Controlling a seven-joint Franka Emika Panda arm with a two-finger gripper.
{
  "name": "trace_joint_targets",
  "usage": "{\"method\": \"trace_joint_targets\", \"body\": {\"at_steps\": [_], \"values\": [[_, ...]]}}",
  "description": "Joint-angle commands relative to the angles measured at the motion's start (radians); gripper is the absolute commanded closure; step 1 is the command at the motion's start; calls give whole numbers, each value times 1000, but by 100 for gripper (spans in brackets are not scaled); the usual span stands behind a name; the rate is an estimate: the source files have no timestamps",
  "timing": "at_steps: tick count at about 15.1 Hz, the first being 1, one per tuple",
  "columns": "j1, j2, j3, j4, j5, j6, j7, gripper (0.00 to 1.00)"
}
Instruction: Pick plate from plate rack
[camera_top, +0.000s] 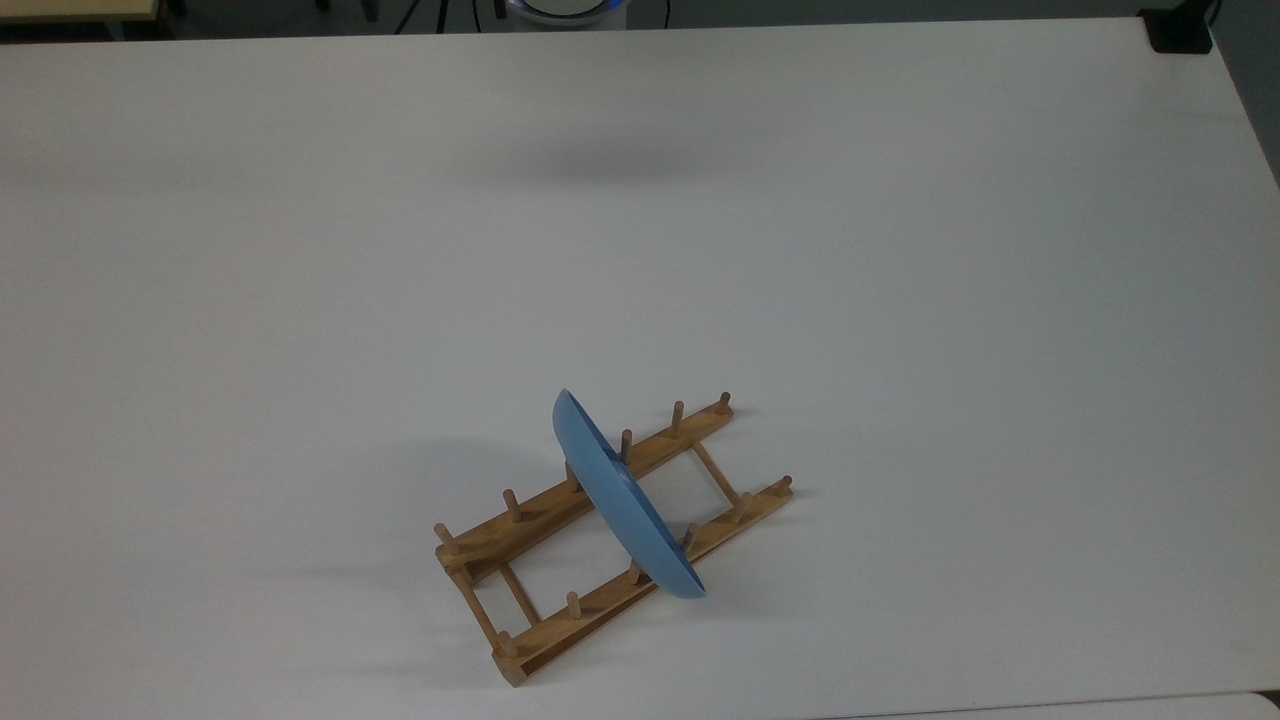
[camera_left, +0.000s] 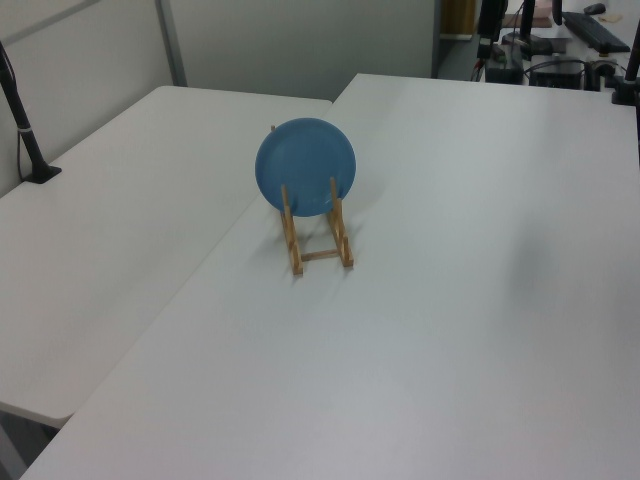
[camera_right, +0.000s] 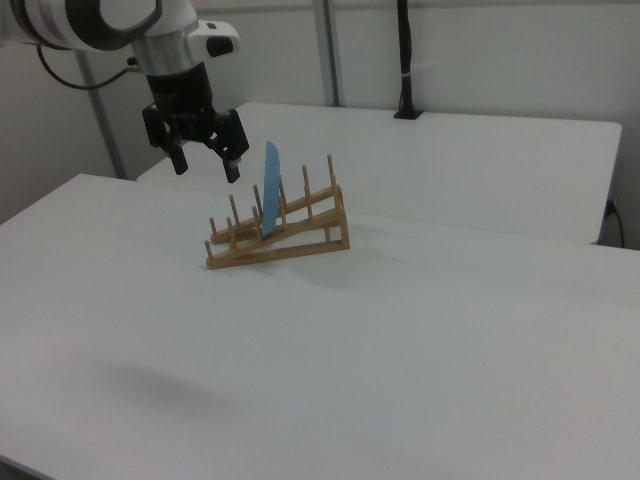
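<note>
Light-blue and glossy, the plate (camera_top: 622, 500) stands on edge in the plate rack (camera_top: 540, 560), held between the upright pegs about midway along the two wooden rails. In the top view the rack lies on the white tabletop (camera_top: 900, 300) at about six o'clock from the centre of the picture, its long axis running from eight o'clock to two o'clock, and the plate crosses both rails from eleven o'clock to five o'clock, overhanging each rail. In the left view the rack (camera_left: 320, 245) is seen end on and the plate (camera_left: 305, 167) turns its round face to the camera, rising above the pegs. In the right view the plate (camera_right: 270, 188) shows as a thin upright sliver, and the rack (camera_right: 285, 240) slopes upward toward two o'clock, with free pegs on either side of the plate.

The gripper (camera_right: 205, 165) hangs in the air in the right view, at about ten o'clock from the plate and near it but apart from it, pointing downward from the white arm (camera_right: 100, 20). Its black jaws are spread wide and hold nothing
</note>
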Motion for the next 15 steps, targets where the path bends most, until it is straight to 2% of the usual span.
{"method": "trace_joint_targets", "body": {"at_steps": [1,9,15], "values": [[14,0,-13,4,21,-3,11,0],[13,41,-9,12,3,21,-91,0],[14,107,-1,10,-65,229,-112,0]]}}
